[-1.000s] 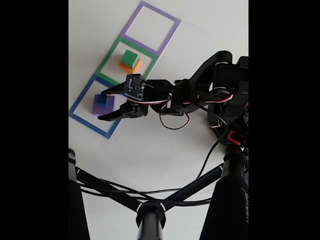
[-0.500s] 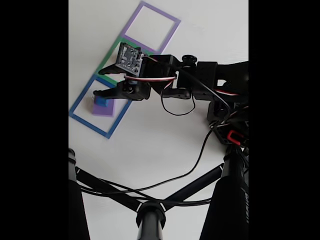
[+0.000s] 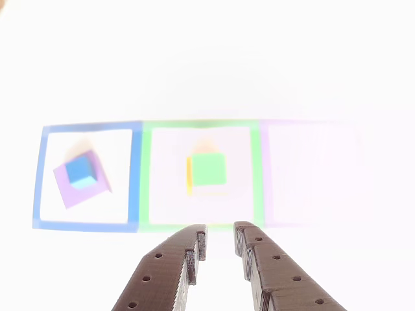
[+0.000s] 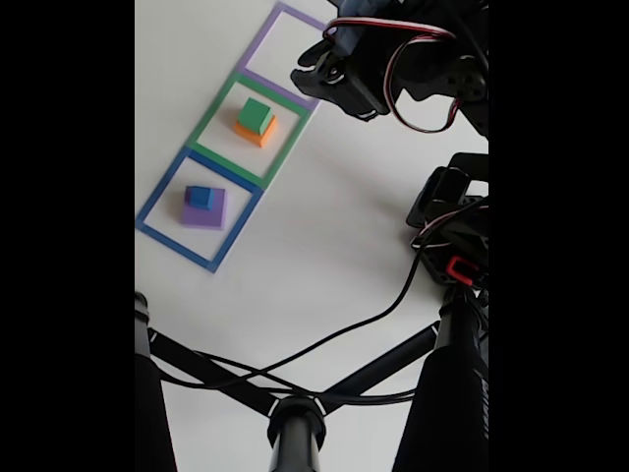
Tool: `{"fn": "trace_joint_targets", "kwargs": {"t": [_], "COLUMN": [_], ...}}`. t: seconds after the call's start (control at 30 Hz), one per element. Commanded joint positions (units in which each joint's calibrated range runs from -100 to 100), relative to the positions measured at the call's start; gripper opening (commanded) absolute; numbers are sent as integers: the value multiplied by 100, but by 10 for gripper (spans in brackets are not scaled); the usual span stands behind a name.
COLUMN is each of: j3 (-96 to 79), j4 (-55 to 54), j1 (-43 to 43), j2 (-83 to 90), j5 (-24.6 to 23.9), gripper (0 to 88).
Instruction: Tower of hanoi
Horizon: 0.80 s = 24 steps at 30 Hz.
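Blue cube [image 4: 200, 197] tops purple slab [image 4: 205, 212]; arm [image 4: 393, 59] raised.

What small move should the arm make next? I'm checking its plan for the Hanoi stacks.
Probably lower the gripper toward the small green foam cube atop the orange foam block. The jaws hang slightly parted and empty, lined up before the green square outline; the purple square outline holds nothing.

- Three square outlines [image 4: 200, 209] lie in a row on the tabletop [image 4: 324, 256], each touching the next.
- Near outline, fixed view: small cube [image 4: 200, 197] on a flat slab [image 4: 206, 212].
- Middle outline [image 4: 254, 129]: a cube [image 4: 256, 115] on a wider block [image 4: 259, 132].
- Far outline [image 4: 285, 51]: beside the pincer [image 4: 313, 71], raised above the row.
- Other view: the pincer's fingers [image 3: 170, 265] lie before the middle outline, slightly parted.
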<state>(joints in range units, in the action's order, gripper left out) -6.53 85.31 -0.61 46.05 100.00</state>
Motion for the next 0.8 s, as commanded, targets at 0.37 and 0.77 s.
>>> {"fn": "trace_joint_targets", "kwargs": {"t": [0.37,0.77], "j3": [-402,-3711], "j4": [27,-2758], "j1": [675,1193], "j2": [615,1390], "j5": [0,0], "gripper": [208,302]}}
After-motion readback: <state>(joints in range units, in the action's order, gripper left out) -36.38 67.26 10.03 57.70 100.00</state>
